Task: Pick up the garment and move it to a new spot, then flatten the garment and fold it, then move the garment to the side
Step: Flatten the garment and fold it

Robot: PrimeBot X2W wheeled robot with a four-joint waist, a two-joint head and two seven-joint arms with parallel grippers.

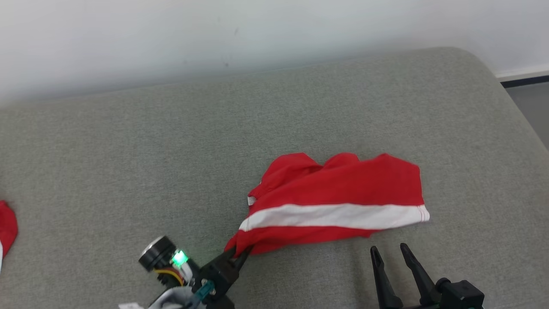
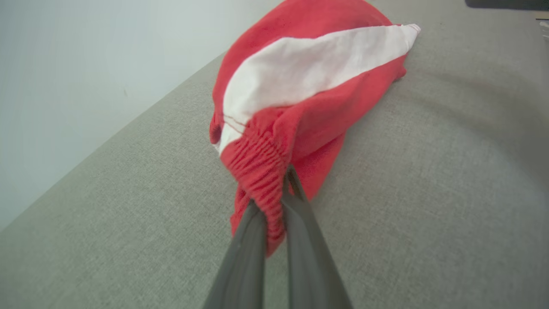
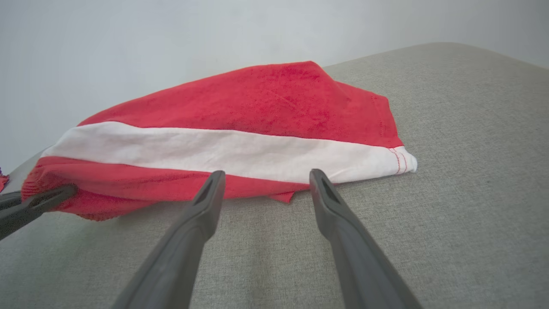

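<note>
The garment (image 1: 339, 201) is red with a broad white stripe and lies crumpled on the grey cushion, right of centre. Its near left corner is gathered elastic, and my left gripper (image 1: 238, 253) is shut on that corner at the bottom of the head view. In the left wrist view the garment (image 2: 300, 86) stretches away from my left gripper (image 2: 276, 193), which pinches the ribbed hem. My right gripper (image 1: 389, 249) stands open just in front of the garment's near edge, touching nothing. In the right wrist view the right gripper (image 3: 266, 178) points at the garment (image 3: 240, 128).
The grey cushion (image 1: 128, 163) runs wide to the left and behind the garment, ending at a pale wall. Another piece of red cloth (image 1: 6, 229) lies at the far left edge. The cushion's right end curves down to a floor (image 1: 532, 103).
</note>
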